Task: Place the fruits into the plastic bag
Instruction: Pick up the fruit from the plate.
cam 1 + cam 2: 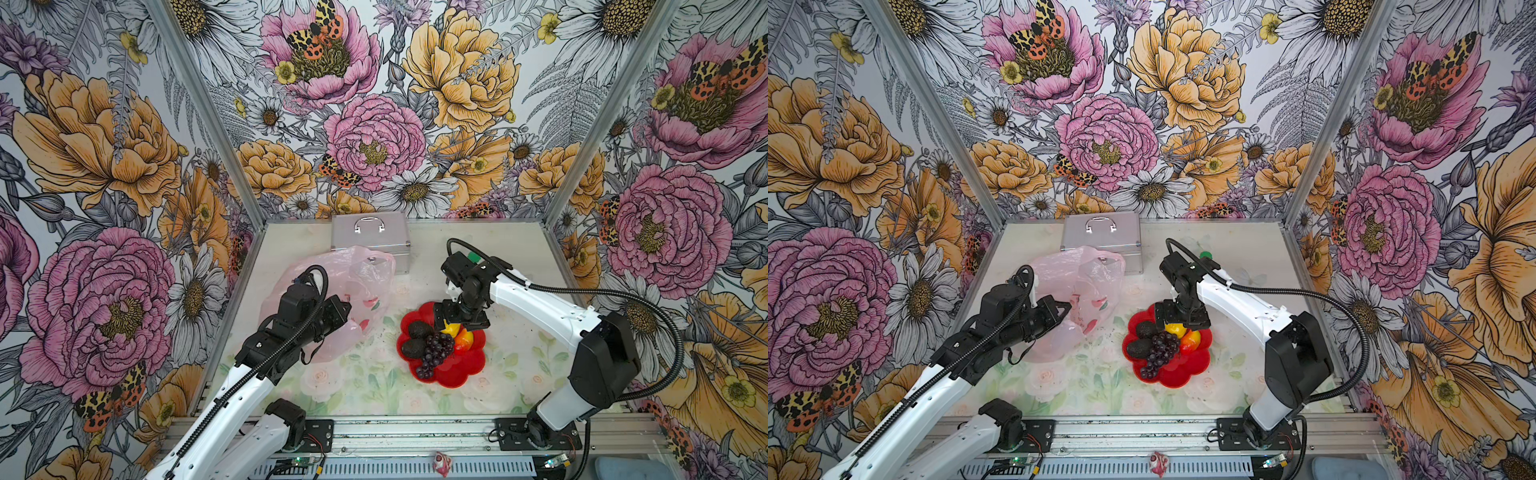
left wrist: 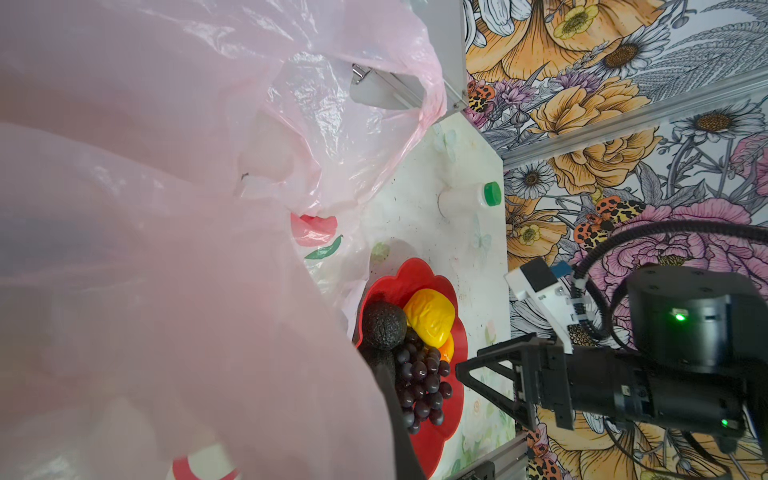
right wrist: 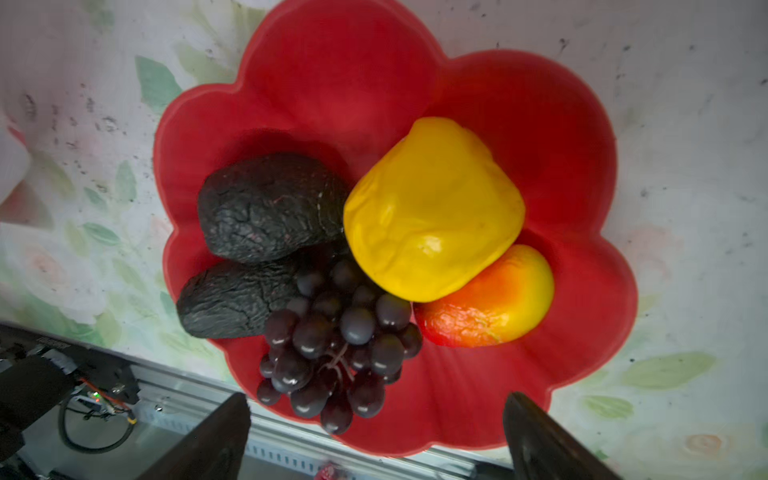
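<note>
The red flower-shaped plate point(image 1: 457, 372) holds two dark avocados point(image 3: 270, 208) point(image 3: 232, 303), a purple grape bunch point(image 3: 332, 345), a yellow mango point(image 3: 432, 208) and an orange-red mango point(image 3: 490, 307). My right gripper point(image 1: 459, 321) point(image 3: 376, 401) hangs open just above the plate's far side, over the yellow mango point(image 1: 451, 329), with nothing between its fingers. The pale-pink plastic bag point(image 1: 365, 274) lies left of the plate with its mouth raised. My left gripper point(image 1: 345, 309) is shut on the bag's edge. In the left wrist view the bag point(image 2: 166, 249) hides all but one dark finger point(image 2: 405, 432).
A silver metal case point(image 1: 370, 232) stands at the back, behind the bag. A white bottle with a green cap point(image 2: 478, 199) lies behind the right wrist. Metal frame posts and floral walls close in the table point(image 1: 374, 390) on three sides.
</note>
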